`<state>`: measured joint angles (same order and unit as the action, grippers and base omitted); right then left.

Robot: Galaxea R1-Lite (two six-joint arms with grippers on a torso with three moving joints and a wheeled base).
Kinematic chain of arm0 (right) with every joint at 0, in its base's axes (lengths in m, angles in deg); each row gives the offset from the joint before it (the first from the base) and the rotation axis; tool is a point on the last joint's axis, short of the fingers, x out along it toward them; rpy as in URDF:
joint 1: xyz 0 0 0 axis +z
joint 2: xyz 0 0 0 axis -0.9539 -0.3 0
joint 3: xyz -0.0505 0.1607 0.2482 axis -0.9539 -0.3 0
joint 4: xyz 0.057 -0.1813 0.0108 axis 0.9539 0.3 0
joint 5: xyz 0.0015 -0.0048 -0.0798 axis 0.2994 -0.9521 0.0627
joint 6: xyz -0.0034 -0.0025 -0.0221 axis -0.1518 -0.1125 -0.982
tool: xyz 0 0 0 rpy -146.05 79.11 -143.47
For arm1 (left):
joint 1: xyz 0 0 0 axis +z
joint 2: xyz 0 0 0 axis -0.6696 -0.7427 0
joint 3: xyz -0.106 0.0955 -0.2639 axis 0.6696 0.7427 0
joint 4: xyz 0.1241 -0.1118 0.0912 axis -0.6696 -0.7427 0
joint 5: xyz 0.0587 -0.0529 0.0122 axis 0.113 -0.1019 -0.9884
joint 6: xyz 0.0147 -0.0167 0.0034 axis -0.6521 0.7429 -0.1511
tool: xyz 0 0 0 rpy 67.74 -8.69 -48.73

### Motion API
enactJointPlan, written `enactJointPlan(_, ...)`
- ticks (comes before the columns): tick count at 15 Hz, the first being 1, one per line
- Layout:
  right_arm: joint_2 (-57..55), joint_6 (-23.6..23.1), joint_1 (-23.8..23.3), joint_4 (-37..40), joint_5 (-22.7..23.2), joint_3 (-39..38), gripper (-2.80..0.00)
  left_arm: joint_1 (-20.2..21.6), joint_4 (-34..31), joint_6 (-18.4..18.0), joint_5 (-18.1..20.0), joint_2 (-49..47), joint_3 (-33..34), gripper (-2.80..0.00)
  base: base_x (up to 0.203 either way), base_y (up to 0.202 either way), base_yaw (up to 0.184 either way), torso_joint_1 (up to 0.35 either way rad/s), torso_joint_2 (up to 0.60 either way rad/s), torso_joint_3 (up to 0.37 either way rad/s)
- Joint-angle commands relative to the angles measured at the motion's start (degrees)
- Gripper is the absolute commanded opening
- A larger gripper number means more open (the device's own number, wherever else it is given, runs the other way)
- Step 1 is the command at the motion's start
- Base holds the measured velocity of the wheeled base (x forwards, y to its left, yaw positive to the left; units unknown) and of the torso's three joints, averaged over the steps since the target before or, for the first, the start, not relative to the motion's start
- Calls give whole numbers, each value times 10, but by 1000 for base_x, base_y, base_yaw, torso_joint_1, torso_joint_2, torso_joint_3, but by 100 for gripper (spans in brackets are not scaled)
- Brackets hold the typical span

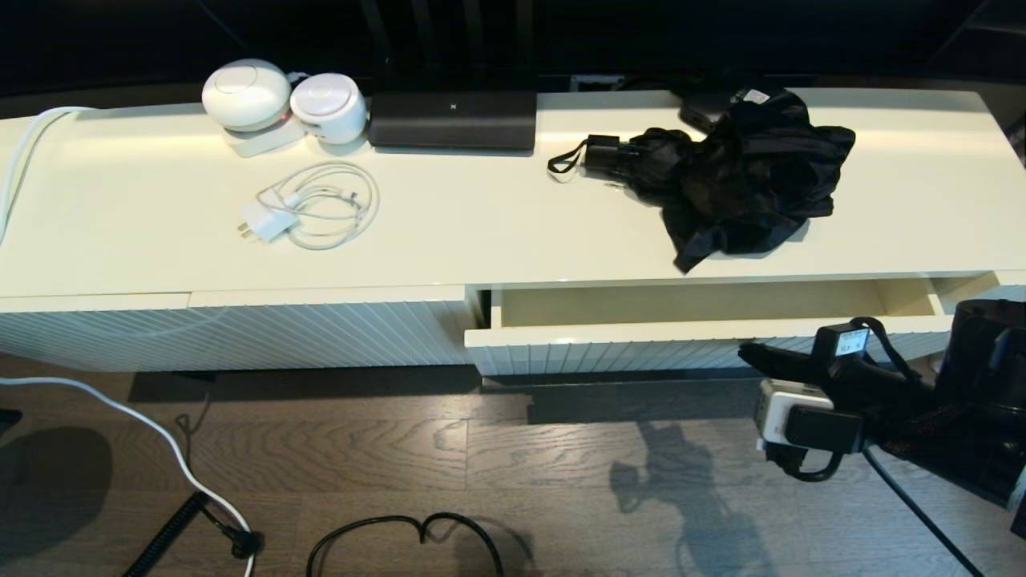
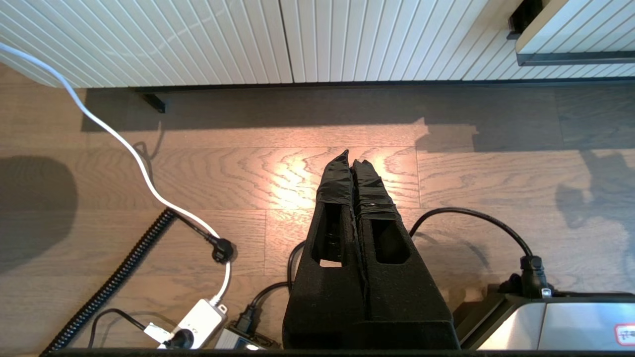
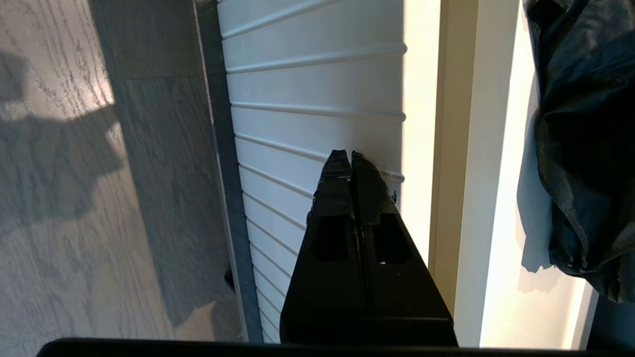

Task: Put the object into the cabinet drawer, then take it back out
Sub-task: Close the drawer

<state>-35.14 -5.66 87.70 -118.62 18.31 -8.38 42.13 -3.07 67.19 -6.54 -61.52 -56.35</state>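
The black folding umbrella (image 1: 737, 176) lies crumpled on the cabinet top at the right, its handle and wrist loop (image 1: 565, 160) pointing left. In the right wrist view its fabric (image 3: 585, 124) lies beyond the top's edge. Below it the cream ribbed drawer (image 1: 609, 349) stands partly pulled out, and its visible interior holds nothing. My right gripper (image 1: 744, 350) is shut and empty, its tips (image 3: 351, 154) close against the drawer's ribbed front (image 3: 307, 99). My left gripper (image 2: 351, 157) hangs shut over the wooden floor, left of the drawer (image 2: 570, 34).
On the cabinet top sit two white round devices (image 1: 244, 92) (image 1: 329, 104), a flat black box (image 1: 453, 120), a white charger with coiled cable (image 1: 309, 208) and a black box with a sticker (image 1: 721, 104) behind the umbrella. Cables (image 1: 160, 433) trail on the floor.
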Motion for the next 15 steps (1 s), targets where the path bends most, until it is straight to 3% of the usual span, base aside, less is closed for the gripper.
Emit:
enactJointPlan(1, -15, -4, 0, -13, 2, 3, -280, 0, 0, 0, 0, 1, -1, -280, 0, 0, 0, 0, 0, 0)
enactJointPlan(15, -72, -3, -29, -43, 3, 63, -280, 1, 0, 0, 0, 1, 0, -280, 0, 0, 0, 0, 0, 0)
